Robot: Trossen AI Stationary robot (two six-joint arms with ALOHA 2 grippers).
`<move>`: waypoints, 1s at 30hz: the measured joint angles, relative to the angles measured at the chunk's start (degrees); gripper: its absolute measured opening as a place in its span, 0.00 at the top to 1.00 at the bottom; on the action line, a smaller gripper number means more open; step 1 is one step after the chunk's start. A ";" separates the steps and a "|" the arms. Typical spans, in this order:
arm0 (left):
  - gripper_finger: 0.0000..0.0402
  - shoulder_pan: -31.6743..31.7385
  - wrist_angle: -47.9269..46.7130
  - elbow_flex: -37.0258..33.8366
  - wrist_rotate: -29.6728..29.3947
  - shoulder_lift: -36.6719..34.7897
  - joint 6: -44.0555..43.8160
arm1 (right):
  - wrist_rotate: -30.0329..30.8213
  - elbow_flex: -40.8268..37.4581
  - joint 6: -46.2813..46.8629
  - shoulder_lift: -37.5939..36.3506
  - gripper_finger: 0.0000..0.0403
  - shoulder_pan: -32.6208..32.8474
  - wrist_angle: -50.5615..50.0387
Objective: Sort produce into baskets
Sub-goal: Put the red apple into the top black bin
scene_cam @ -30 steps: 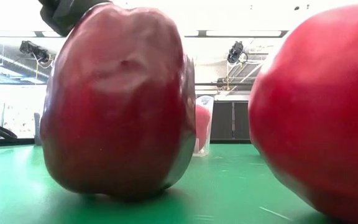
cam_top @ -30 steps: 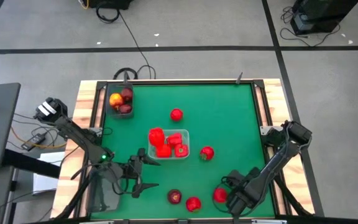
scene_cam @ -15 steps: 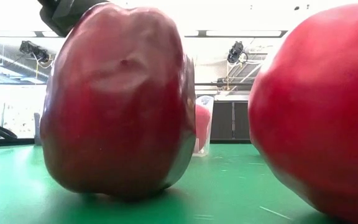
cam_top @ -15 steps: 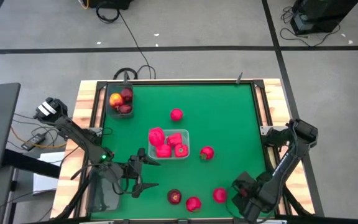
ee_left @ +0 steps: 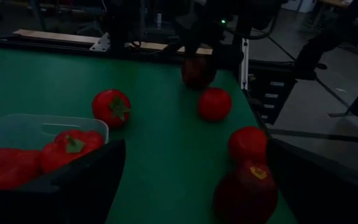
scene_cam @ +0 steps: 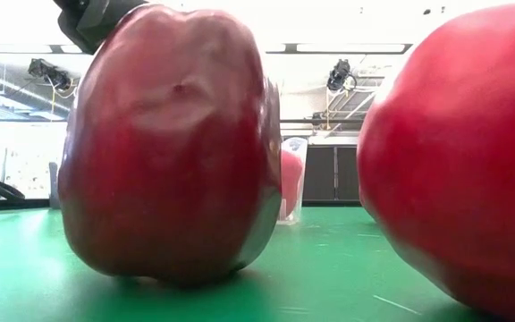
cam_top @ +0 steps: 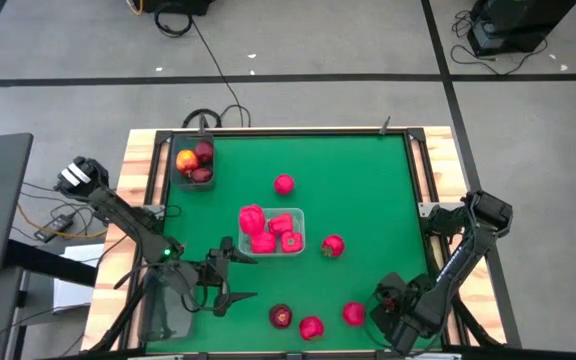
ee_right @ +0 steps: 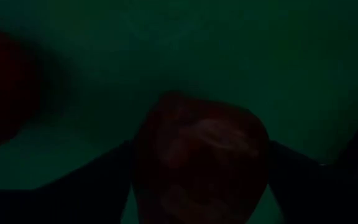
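Six pieces of produce lie loose on the green table (cam_top: 378, 190), and the one that matters now is the dark red fruit (cam_top: 353, 314) at the near edge. It sits just under the right gripper (cam_top: 382, 303). In the right wrist view the same fruit (ee_right: 201, 165) fills the space ahead between that arm's two dark fingers (ee_right: 92, 186), which stand apart on either side of it; whether they touch it I cannot tell. The fruit is roundish, with no clear long axis, so no approach angle looks favoured. Its skin is smooth and dark red.

Beside it lies another red fruit (cam_top: 311, 327), close enough to be nudged. The left gripper (cam_top: 230, 280) waits farther off, jaws wide and empty, near a smoky grey basket (cam_top: 165, 305). The clear basket (cam_top: 298, 215) mid-table holds red peppers; the far grey basket (cam_top: 180, 180) holds apples.
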 joint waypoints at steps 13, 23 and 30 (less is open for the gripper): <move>0.02 2.19 14.83 0.00 -0.16 7.78 4.33 | 41.49 9.78 -32.67 -0.19 0.14 -5.03 2.92; 0.02 6.47 24.18 0.00 4.19 10.14 8.56 | 47.81 10.50 -101.17 -0.09 0.16 -16.53 39.78; 0.02 9.97 25.49 0.00 7.61 10.14 9.46 | 44.14 10.50 -125.39 -0.09 0.15 -21.38 47.11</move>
